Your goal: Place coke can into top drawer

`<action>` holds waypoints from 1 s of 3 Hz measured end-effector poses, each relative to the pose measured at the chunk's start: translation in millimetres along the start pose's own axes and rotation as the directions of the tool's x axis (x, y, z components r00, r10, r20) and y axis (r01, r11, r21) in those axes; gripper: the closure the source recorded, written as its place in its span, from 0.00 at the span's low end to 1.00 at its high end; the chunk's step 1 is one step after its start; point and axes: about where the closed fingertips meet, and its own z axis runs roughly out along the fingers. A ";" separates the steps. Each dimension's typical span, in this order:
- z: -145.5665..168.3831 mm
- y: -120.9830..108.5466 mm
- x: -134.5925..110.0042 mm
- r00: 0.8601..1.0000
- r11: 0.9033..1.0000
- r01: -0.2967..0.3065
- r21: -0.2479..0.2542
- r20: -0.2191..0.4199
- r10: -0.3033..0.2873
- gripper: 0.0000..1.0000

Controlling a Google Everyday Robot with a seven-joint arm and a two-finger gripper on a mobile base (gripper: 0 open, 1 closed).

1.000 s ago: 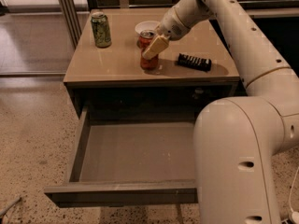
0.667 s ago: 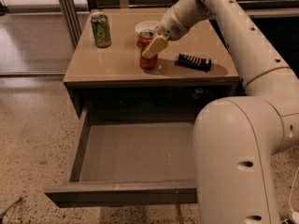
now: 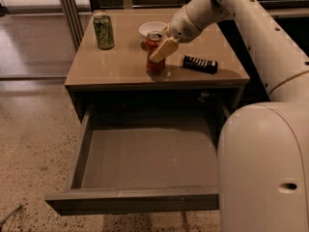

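Gripper (image 3: pixel 160 51) at coke can (image 3: pixel 155 67) on cabinet (image 3: pixel 116 69)

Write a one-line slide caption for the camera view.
Gripper at the coke can on the cabinet top, top drawer open below.

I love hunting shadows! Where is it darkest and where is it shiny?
Camera view: darkest at the back of the top drawer, under the cabinet top; soft shine on that top beside the coke can, with the gripper at the can.
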 end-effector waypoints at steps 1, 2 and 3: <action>-15.9 25.7 -9.6 0.999 1.000 0.023 -0.009 0.023 -0.023 1.00; -30.0 64.9 -20.0 0.999 0.999 0.033 -0.033 0.042 -0.031 1.00; -36.9 121.7 -30.6 0.998 0.993 0.033 -0.116 0.055 -0.027 1.00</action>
